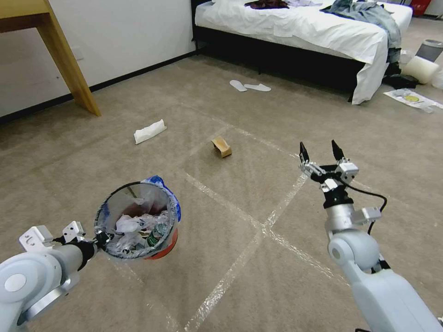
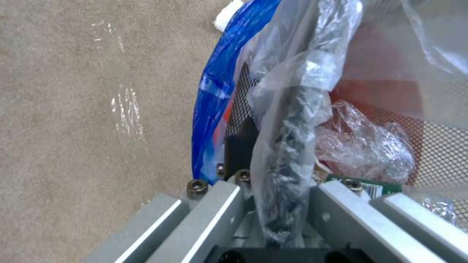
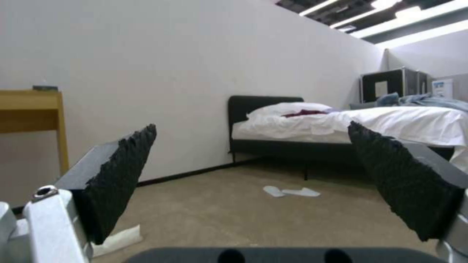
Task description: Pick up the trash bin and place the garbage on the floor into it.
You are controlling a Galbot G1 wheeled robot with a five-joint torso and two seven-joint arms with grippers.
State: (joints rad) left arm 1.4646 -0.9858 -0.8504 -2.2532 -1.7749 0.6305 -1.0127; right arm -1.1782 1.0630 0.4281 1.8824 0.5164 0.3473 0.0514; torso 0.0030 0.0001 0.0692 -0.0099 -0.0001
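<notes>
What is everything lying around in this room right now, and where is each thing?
trash bin: one, red-orange with clear liner, held up at its rim, already part full.
white tissue: one, on the floor near the wooden table leg.
brown carton: one, on the floor, centre.
slippers: two, white, beside the bed.
grey bin: one, far right, past the bed.
left gripper: one, jaws shut on the bin rim.
right gripper: one, black jaws open, raised above the floor.

Head looks down; wrists close, right facing bed (image 3: 341,128).
</notes>
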